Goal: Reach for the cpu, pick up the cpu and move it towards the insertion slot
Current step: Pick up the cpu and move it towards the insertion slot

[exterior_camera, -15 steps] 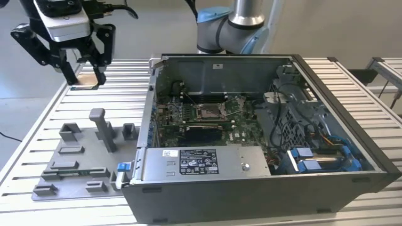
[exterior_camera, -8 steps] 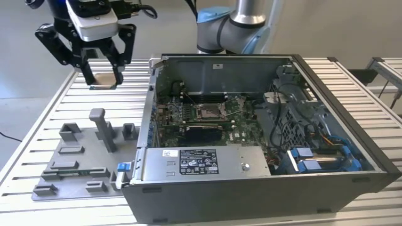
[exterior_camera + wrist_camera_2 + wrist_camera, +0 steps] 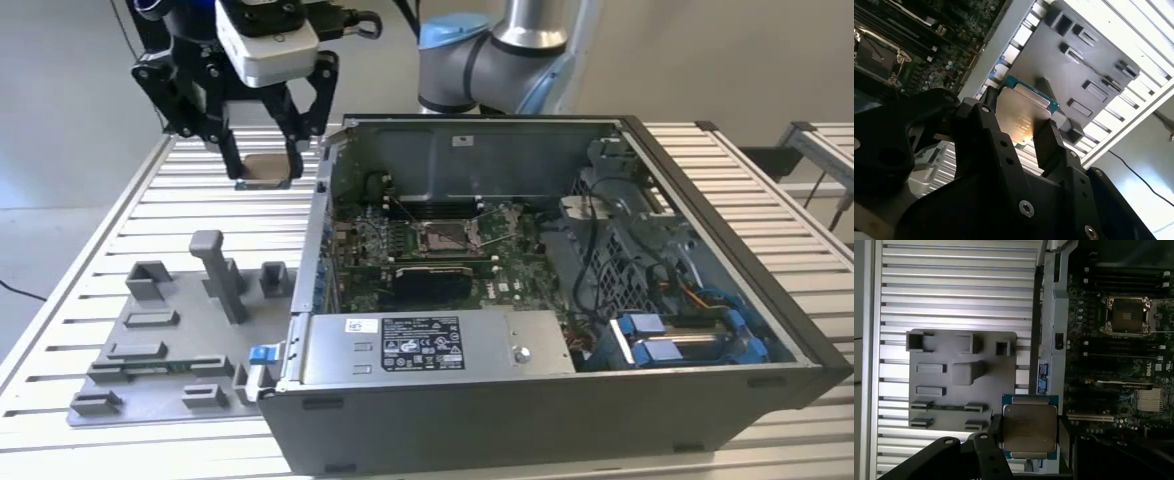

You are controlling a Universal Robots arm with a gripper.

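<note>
above table, gripper (image 3: pixel 267 165) clamps cpu (image 3: pixel 268 166).

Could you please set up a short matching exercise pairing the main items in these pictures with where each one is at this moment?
Items:
1. cpu
2. slot
3. grey fixture
4. claw

Places:
A. on the slatted table, beside the case
B. on the green board inside the open case
C. raised above the table, outside the case
D. clamped between the claw's fingers

Pairs: 1-D, 2-B, 3-A, 4-C
</note>
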